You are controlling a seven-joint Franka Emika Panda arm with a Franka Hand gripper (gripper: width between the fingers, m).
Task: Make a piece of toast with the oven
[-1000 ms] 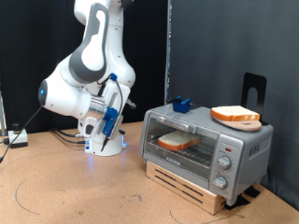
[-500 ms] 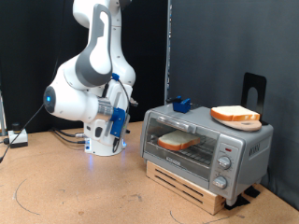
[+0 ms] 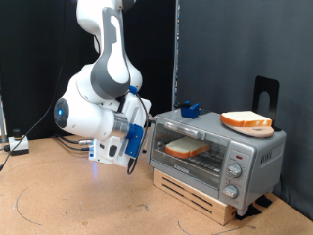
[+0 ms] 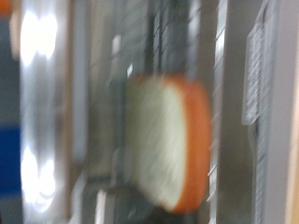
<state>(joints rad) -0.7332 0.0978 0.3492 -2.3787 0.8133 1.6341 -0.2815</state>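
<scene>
The silver toaster oven [image 3: 215, 149] stands on a wooden pallet at the exterior view's right, with its glass door shut. One slice of toast [image 3: 183, 148] lies on the rack inside. The blurred wrist view shows this slice [image 4: 166, 140] through the glass. A second, alike slice [image 3: 245, 120] lies on top of the oven at its right end. My gripper [image 3: 143, 118] hangs just off the oven's left front corner, facing the door. Its fingers do not show clearly in either view, and nothing shows between them.
A small blue object [image 3: 188, 108] sits on the oven's top at the back left. A black stand [image 3: 264, 93] rises behind the oven. Two knobs [image 3: 233, 173] line the oven's right panel. The robot base [image 3: 108, 149] and cables are at the left on the brown table [image 3: 78, 201].
The arm has swung to the exterior view's right, bringing the hand from beside the robot base up close to the oven's left front. Both slices have stayed put.
</scene>
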